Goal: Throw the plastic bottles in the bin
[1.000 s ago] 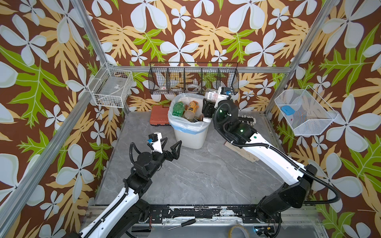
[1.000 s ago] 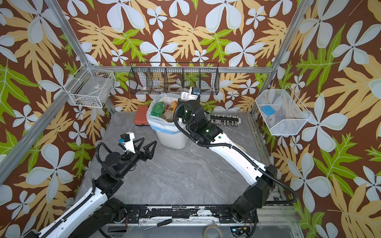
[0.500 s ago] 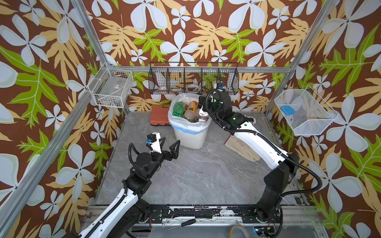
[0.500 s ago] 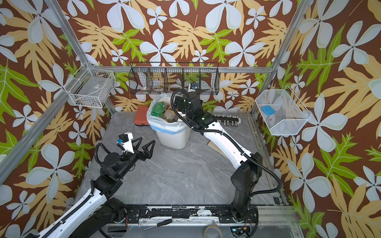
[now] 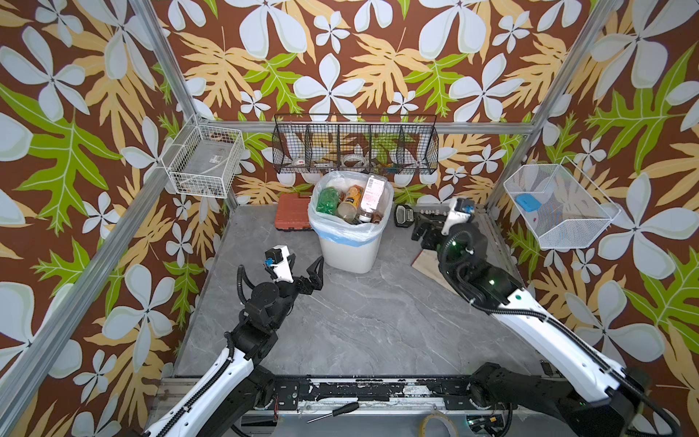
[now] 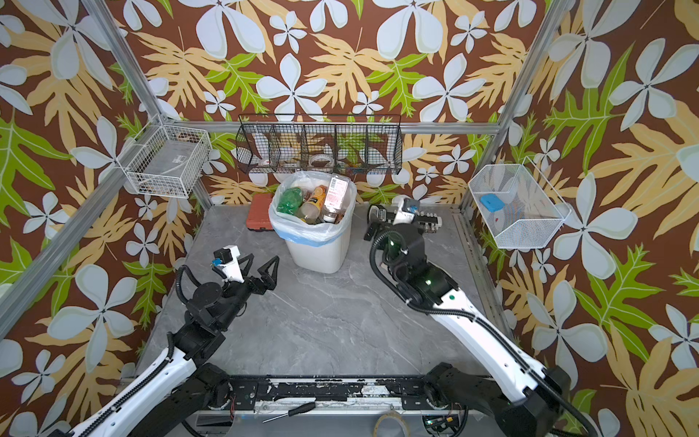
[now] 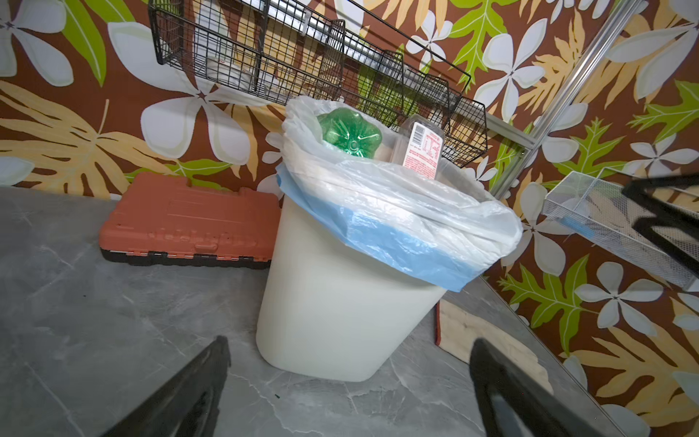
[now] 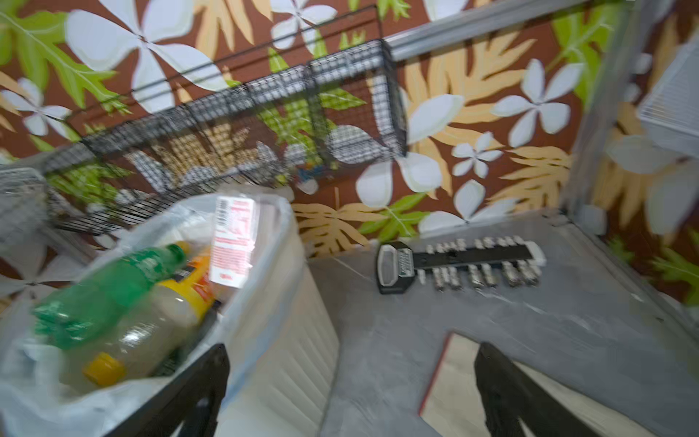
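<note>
At the back of the table (image 5: 378,321): bin (image 5: 350,253), upright, near the rear wall, lined with a white-and-blue bag folded over the rim.
Inside the bin: plastic bottles (image 5: 348,206), heaped up to the rim.
Top of the heap: green bottle (image 7: 350,130), base poking above the bag; next to it a clear pink-labelled bottle (image 7: 421,145), rising highest, toward the bin's far rim.
Lower in the heap: yellow-capped bottle (image 8: 151,325), pale, lying against the green one (right wrist view blurred, so no finer detail).
Left gripper (image 6: 261,265): jaws spread wide, empty, just in front of the bin, pointed at it, not touching.
Right gripper (image 8: 351,347): jaws wide apart, nothing between them, off the bin's right side, over the near edge of a beige cloth glove.
Left of the bin: red tool case (image 5: 293,215), flat on the table by the rear wall, just beside the bin.
Right of the bin: socket rail (image 8: 465,261), flat on the table along the rear wall.
Above the bin: black wire basket (image 5: 355,147), hung on the rear wall.
</note>
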Controlling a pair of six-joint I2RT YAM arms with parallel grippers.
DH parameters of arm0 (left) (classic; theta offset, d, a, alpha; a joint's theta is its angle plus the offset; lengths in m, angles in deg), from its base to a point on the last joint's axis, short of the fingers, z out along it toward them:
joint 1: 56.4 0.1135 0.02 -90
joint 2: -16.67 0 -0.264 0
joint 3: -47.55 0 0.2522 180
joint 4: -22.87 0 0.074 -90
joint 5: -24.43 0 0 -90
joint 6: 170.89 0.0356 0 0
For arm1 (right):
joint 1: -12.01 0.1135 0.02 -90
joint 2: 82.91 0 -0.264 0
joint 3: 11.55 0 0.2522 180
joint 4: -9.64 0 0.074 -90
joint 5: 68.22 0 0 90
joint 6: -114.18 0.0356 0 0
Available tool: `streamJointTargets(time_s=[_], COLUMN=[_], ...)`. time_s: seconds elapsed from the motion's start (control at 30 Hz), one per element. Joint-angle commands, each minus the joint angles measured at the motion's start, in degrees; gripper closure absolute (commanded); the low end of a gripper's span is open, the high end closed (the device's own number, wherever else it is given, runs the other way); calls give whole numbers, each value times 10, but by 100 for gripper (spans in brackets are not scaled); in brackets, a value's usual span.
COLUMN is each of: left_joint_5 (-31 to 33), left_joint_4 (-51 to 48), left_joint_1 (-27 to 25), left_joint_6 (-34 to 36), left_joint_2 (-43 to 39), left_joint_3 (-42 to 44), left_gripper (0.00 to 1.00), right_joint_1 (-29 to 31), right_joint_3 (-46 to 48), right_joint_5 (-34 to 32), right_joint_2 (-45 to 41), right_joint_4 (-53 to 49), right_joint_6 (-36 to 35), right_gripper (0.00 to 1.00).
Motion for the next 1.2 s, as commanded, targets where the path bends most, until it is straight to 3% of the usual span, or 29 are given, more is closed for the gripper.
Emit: streamJointTargets(time_s=[0.0,0.13,0.27,0.37,0.43,0.5,0.57,0.73,0.8,0.87,0.93,1.0,1.07,1.13,1.17], left_joint_5=[64,188,319,410,442,434,388,258,196,175,156,129,127,129,131], left_joint_4=[22,63,173,292,316,321,335,487,536,592,662,487,567,516,548], left_joint_1=[2,2,2,2,5,24,62,145,176,190,193,195,203,204,203], left_joint_6=[12,30,86,153,188,183,159,145,143,144,166,153,158,144,149], left_joint_2=[-4,-13,-27,-26,-7,29,74,184,233,314,410,375,401,382,392], left_joint_3=[22,77,160,225,239,239,244,250,243,228,206,154,170,161,166], left_gripper=[0,0,0,0,0,0,0,0,0,0,0,0,0,0,0], right_joint_1=[1,0,0,-1,-8,-30,-60,-176,-197,-212,-231,-260,-293,-307,-307], right_joint_3=[122,284,438,496,513,525,518,524,535,529,509,493,485,480,480], right_joint_5=[-125,-191,-217,-247,-244,-214,-184,-39,-25,-13,38,89,133,146,152], right_joint_2=[-95,-238,-331,-314,-268,-209,-154,-18,47,112,161,225,237,247,254], right_joint_4=[-15,-5,176,298,365,428,467,577,666,752,772,812,777,786,798], right_joint_6=[-7,-23,-136,-201,-230,-241,-255,-251,-269,-295,-302,-285,-255,-246,-250], right_gripper=[1,0,0,0,1,1,0,1,1,0,0,0,0,0,0])
